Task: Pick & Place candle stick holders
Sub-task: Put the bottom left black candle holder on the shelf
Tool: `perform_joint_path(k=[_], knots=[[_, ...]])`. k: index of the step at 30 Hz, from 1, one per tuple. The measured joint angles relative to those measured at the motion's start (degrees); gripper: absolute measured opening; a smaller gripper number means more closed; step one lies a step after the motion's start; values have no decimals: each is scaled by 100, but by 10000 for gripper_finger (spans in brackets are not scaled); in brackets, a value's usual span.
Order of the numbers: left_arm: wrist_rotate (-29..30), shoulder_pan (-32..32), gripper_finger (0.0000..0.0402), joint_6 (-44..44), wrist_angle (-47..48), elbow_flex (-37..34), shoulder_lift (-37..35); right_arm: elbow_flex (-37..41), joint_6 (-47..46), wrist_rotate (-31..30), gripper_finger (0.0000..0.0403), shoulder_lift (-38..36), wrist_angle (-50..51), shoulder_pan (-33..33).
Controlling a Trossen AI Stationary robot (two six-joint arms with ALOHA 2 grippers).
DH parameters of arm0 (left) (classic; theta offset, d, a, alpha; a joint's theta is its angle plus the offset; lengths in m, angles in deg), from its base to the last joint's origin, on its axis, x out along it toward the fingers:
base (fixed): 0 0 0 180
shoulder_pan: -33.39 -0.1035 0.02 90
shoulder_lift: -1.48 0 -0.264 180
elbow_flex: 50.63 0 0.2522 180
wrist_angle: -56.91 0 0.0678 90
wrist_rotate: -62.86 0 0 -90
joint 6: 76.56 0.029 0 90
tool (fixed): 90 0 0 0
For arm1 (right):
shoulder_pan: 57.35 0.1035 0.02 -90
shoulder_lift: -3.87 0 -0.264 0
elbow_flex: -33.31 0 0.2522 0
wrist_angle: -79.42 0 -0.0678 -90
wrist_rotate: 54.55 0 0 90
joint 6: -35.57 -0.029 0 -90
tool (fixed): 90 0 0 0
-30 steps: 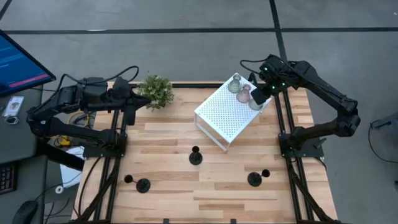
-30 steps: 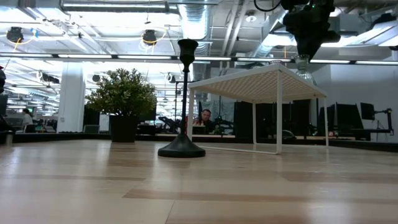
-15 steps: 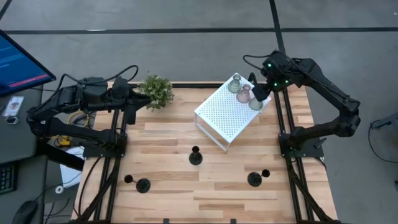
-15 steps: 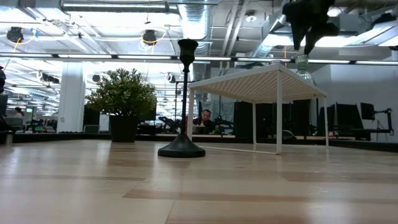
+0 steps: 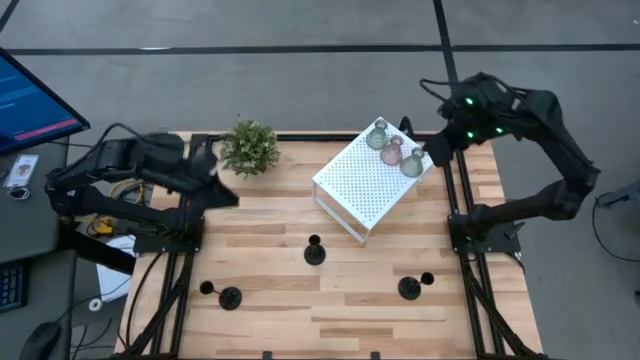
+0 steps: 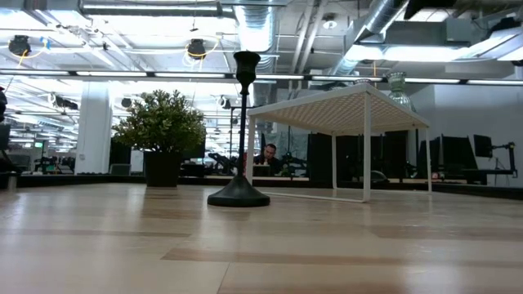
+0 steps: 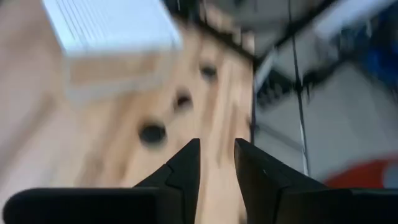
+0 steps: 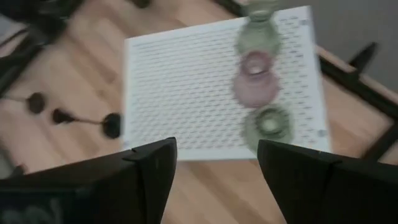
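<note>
Three glass candle stick holders stand in a row on the white perforated box [image 5: 362, 186]: a greenish one [image 5: 379, 132], a pink one [image 5: 392, 152] and a greenish one [image 5: 411, 165]. They also show in the right wrist view [image 8: 255, 78]. Three black holders stand upright on their round bases on the table, in the middle [image 5: 314, 251], near left [image 5: 229, 297] and near right [image 5: 409, 288]. My right gripper [image 8: 217, 163] is open and empty, up above the box's right corner [image 5: 438, 152]. My left gripper [image 7: 217, 163] is part open and empty, above the table's left part [image 5: 218, 186].
A green potted plant [image 5: 249, 147] stands at the far edge, left of the box. The box stands on thin legs [image 6: 365, 147], with open room under it. Bare wood lies between the black holders and along the near edge.
My right gripper has risen off the greenish holder at the box's right corner and drawn back toward the table's right edge; the holder stays standing on the box. My left arm has swung from beside the plant toward the near edge and the table's middle.
</note>
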Motion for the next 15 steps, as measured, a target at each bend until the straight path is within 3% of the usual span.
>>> perform_joint_path(k=[6,12,15], knots=[[-153,1142,97,-413,1146,-2,397,63,-774,-35,217,-486,5,1074],[702,1940,97,-277,2575,-215,530,144,-1484,-671,217,-759,7,2062],[519,2146,105,-229,2697,-645,434,144,-1685,-971,217,-756,7,2423]])
